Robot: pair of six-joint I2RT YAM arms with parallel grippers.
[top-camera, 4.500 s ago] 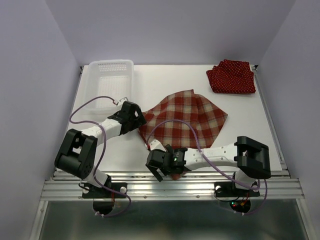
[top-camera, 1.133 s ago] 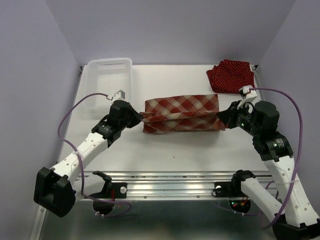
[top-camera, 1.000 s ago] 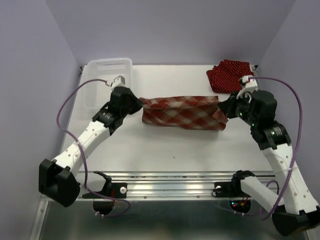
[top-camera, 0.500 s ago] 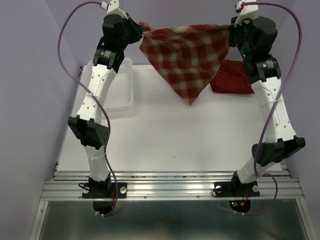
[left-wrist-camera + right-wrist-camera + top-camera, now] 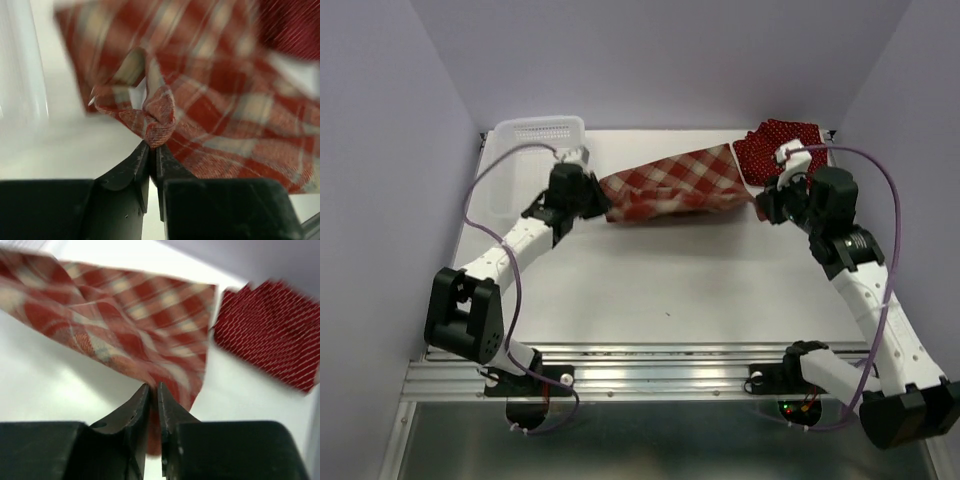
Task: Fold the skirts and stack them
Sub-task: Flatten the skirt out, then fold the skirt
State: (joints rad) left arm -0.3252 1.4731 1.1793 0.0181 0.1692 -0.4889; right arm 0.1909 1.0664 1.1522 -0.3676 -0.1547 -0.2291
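The red-and-cream plaid skirt (image 5: 670, 185) is held up as a band over the back of the table. My left gripper (image 5: 604, 205) is at its left end. In the left wrist view the jaws (image 5: 153, 145) stand a sliver apart, with a bunched corner of the plaid skirt (image 5: 225, 115) pinched at their tips. My right gripper (image 5: 760, 205) is at the right end, and its jaws (image 5: 153, 386) stand nearly together with plaid skirt (image 5: 125, 325) cloth between them. A dark red polka-dot skirt (image 5: 800, 135) lies folded at the back right corner, just behind the right gripper, and shows in the right wrist view (image 5: 270, 325).
A white mesh basket (image 5: 525, 140) stands at the back left, just beyond the left arm. The white table (image 5: 670, 270) stretches bare from the plaid skirt to the near rail. Purple walls close in the sides and back.
Both arms held the plaid skirt high in the air half a second ago. They have come down and still hold it over the back of the table. Both pairs of jaws have eased slightly apart.
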